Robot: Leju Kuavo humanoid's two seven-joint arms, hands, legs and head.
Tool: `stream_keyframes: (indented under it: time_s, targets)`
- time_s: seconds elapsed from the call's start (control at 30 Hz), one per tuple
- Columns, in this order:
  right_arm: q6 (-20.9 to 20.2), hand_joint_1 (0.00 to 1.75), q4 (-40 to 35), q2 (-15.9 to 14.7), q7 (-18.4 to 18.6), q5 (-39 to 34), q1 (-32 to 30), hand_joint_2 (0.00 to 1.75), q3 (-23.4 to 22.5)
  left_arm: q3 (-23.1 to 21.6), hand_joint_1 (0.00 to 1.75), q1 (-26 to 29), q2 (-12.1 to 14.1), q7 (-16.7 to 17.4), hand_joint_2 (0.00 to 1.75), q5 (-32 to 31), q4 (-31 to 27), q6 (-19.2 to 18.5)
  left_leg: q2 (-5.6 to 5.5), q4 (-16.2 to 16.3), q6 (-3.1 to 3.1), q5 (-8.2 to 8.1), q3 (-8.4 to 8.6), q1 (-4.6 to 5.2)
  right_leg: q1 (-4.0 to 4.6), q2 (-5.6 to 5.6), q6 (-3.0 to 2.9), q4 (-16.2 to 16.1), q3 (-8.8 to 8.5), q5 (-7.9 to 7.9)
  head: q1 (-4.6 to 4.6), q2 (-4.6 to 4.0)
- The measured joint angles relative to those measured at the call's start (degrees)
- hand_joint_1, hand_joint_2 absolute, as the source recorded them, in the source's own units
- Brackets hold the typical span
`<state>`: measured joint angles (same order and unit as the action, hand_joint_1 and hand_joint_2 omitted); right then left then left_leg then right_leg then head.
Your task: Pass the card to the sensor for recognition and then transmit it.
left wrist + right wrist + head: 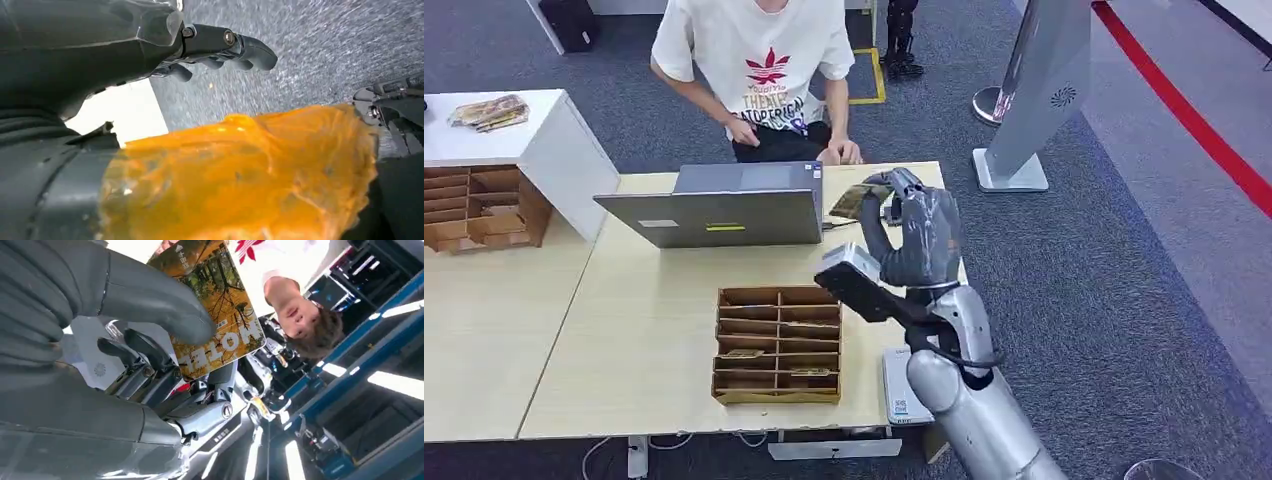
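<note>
Part of the card point(220, 315) hides under the right hand point(919, 235) gripping it; left hand point(220, 47) grip unreadable.

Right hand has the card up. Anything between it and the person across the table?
Nothing visible in the way. The right hand holds the card above the table's far edge, right of the laptop. The person's hand rests just beyond, with open air between.

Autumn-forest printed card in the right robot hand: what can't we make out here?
- Autumn-forest printed card, right wrist view: the thick grey thumb of the right robot hand covers its middle.
- Same card, head view: small, partly hidden behind the fingers.
- Left wrist view: a blurred orange mass blocks the scene.
</note>
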<state>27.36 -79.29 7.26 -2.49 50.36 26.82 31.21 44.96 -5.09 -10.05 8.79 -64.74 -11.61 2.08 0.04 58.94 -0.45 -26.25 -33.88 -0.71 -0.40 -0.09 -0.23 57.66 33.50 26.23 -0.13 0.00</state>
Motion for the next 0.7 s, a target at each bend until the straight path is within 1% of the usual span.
stream_keyframes:
  time_s: [0.07, 0.17, 0.27, 0.47, 0.6, 0.7]
  targets:
    - [-1.0, 1.75, 3.0, 0.8, 1.0, 0.5, 3.0, 1.75, -0.1, -1.0, 0.0, -0.5, -0.1, 0.5, 0.0, -0.7, 0.0, -0.3, -0.02, 0.0, -0.01, 0.01, -0.02, 0.0, 0.0, -0.02, 0.0, 0.0, -0.01, 0.0, 0.02, 0.0]
    - [-1.8, 1.75, 9.2, 1.8, 3.2, 3.3, 8.1, 1.75, -0.4, -2.4, 0.0, -1.3, -0.3, 1.2, 0.0, -1.9, 0.0, -0.7, 0.0, 0.0, -0.01, 0.01, -0.02, 0.0, 0.0, 0.0, -0.06, 0.0, 0.02, -0.06, 0.02, 0.0]
    - [-2.5, 1.75, 13.7, 2.5, 4.8, 5.8, 11.7, 1.75, -0.7, -3.4, 0.0, -1.8, -0.5, 1.5, 0.0, -2.6, 0.0, -1.1, -0.01, 0.0, 0.0, 0.02, -0.03, 0.0, 0.0, -0.01, -0.06, 0.0, 0.01, -0.06, 0.02, 0.0]
    - [-2.5, 1.75, 25.4, 3.8, 7.0, 10.0, 18.0, 1.75, -1.7, -5.6, 0.0, -2.6, -0.5, 2.4, 0.0, -3.6, 0.0, -1.6, -0.01, 0.0, 0.0, 0.02, -0.03, 0.0, 0.0, -0.01, -0.08, 0.0, 0.04, -0.07, 0.02, 0.0]
    - [-2.3, 1.75, 33.1, 4.5, 9.4, 14.0, 22.0, 1.75, -2.4, -7.2, 0.0, -2.9, -0.7, 2.9, 0.0, -4.0, 0.0, -1.7, -0.01, 0.0, 0.01, 0.03, -0.03, 0.0, 0.0, -0.02, -0.08, 0.0, 0.04, -0.07, 0.02, 0.0]
    - [-2.2, 1.75, 37.5, 4.6, 10.9, 17.1, 24.2, 1.75, -2.7, -8.2, 0.0, -3.0, -0.8, 3.0, 0.0, -4.0, 0.0, -1.9, -0.02, 0.0, 0.01, 0.03, -0.04, 0.0, 0.0, -0.01, -0.08, 0.0, 0.04, -0.07, 0.02, 0.0]
